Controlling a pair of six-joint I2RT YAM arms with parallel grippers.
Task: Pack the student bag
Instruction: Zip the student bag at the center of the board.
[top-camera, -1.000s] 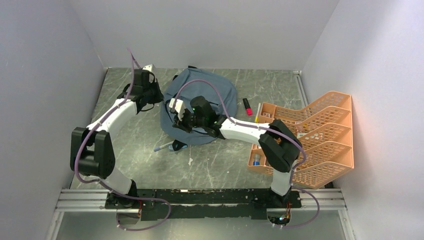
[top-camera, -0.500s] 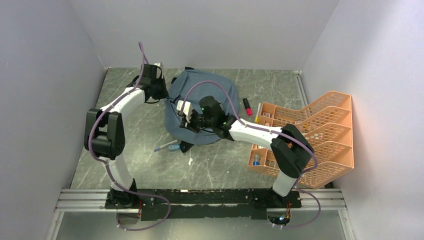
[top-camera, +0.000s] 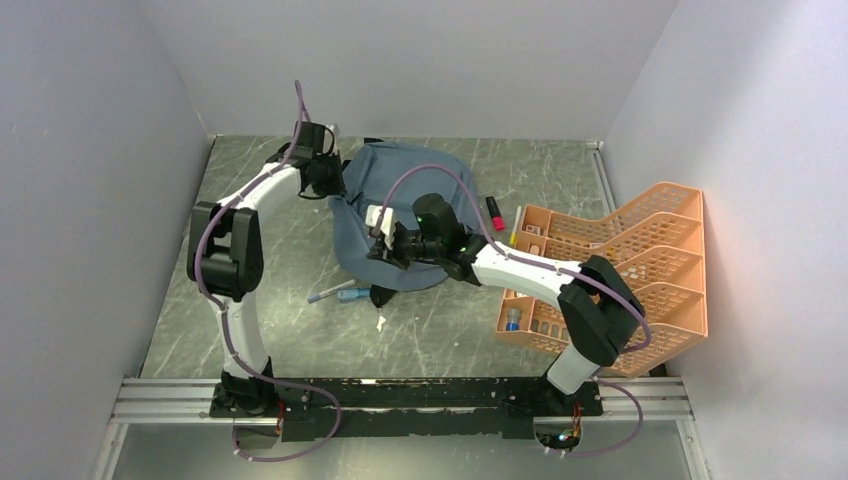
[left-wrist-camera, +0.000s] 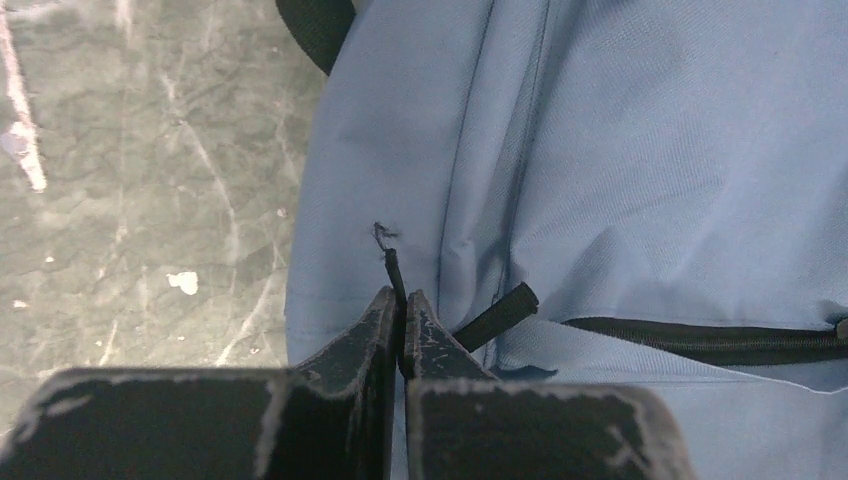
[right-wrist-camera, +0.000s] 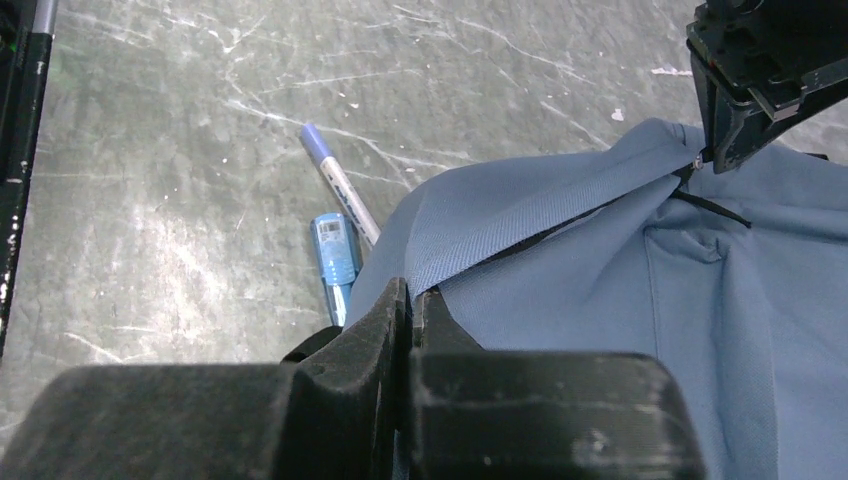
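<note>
- Holding the bag (top-camera: 410, 195) at two spots is about all I have going. It lies on the table (top-camera: 270, 330) toward the far side, left of the tray (top-camera: 690, 250).
- My left gripper (left-wrist-camera: 402, 305) is pinched fully together at the bag's far-left edge, with a thin black cord (left-wrist-camera: 392, 265) caught between the tips. I take that for a zip pull.
- My right gripper (right-wrist-camera: 410, 298) is closed as well, nipping a fold of bag fabric at the near edge, right beside a black zip line.
- My guess is that I am at the opening step — one side working the zip, the other keeping the cloth taut.
- No view shows an open mouth on the bag, and I cannot tell whether anything is inside it.
- A pen (right-wrist-camera: 340, 185) and a small blue tube (right-wrist-camera: 335, 255) lie on the table just off the bag's near-left edge.
- A red marker (top-camera: 494, 212) lies just to the bag's right, and more small things sit in the tray.
- I put the packing itself at barely begun — everything I can see loose has yet to go in, and the bag must then be zipped.
</note>
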